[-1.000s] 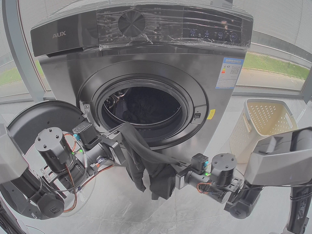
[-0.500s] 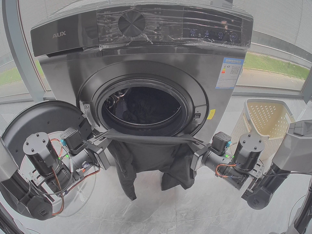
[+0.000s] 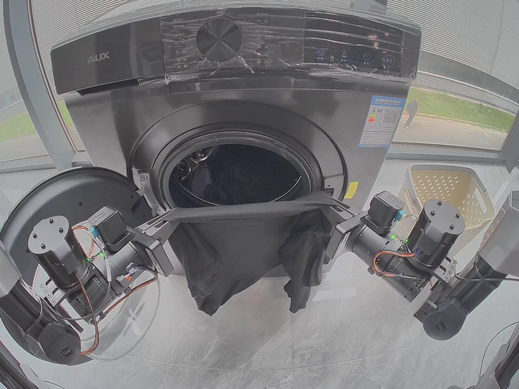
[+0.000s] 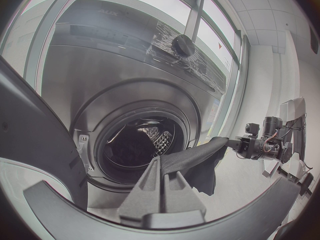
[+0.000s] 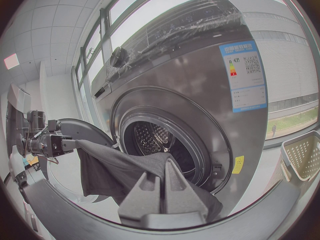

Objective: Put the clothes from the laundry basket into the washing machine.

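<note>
A dark grey, soft cloth garment (image 3: 243,239) is stretched taut along its top edge between the two grippers. It hangs in loose folds in front of the lower rim of the round opening of the brushed dark-metal front-loading washing machine (image 3: 243,106), outside the drum. The left gripper (image 3: 165,220) has its black fingers pressed together on one end of the cloth. The right gripper (image 3: 331,207) pinches the other end the same way. Behind the cloth, the perforated shiny metal drum (image 5: 146,139) holds more dark fabric (image 3: 238,174). The round door (image 3: 65,195) with its clear bowl stands open at the machine's left side. Crinkled clear film covers the control panel and its round dial (image 3: 219,39). A cream perforated plastic laundry basket (image 3: 476,190) stands on the glossy grey tiled floor (image 3: 324,347) at the machine's right side.
</note>
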Tool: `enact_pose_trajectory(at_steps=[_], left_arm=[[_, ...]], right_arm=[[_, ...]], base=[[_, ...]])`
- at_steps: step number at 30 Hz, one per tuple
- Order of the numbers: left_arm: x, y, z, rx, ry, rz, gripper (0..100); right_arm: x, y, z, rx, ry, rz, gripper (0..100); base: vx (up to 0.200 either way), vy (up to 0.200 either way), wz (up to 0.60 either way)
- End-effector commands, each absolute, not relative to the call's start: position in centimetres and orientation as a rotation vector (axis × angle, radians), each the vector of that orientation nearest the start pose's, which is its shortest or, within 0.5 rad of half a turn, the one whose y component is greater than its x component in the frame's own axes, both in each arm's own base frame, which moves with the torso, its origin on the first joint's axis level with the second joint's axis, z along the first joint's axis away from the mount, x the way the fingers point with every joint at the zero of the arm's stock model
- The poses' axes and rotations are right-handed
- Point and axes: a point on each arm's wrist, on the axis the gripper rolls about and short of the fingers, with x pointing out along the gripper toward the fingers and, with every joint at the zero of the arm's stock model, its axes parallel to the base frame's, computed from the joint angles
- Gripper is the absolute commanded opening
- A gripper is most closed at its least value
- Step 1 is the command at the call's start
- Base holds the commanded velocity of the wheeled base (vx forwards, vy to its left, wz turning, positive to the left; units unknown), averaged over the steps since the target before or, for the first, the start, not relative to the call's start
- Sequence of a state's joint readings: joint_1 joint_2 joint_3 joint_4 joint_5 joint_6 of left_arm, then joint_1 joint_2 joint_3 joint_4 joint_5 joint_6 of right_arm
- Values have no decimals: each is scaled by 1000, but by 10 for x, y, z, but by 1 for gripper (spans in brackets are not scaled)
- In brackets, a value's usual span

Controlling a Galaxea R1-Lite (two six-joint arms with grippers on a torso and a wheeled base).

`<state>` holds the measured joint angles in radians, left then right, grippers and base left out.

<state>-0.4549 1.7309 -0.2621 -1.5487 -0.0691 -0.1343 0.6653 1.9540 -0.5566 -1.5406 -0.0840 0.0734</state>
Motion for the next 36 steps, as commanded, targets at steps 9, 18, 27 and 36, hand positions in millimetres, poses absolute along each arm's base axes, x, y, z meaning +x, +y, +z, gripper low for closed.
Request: enact_pose_trajectory(at_steps=[9, 18, 27, 36], left_arm=[[217, -103, 140, -150, -52, -511, 0], [216, -102, 139, -147, -46, -512, 0], [201, -108, 124, -137, 42, -642, 100], [195, -127, 97, -101, 170, -732, 100]], right_arm=[[244, 195, 141, 135, -132, 600, 0], [245, 197, 142, 136, -138, 603, 0], [247, 211, 154, 192, -156, 641, 0], [243, 228, 161, 229, -142, 691, 0]], base=[[0, 0, 0], [0, 0, 0], [0, 0, 0], [0, 0, 0]])
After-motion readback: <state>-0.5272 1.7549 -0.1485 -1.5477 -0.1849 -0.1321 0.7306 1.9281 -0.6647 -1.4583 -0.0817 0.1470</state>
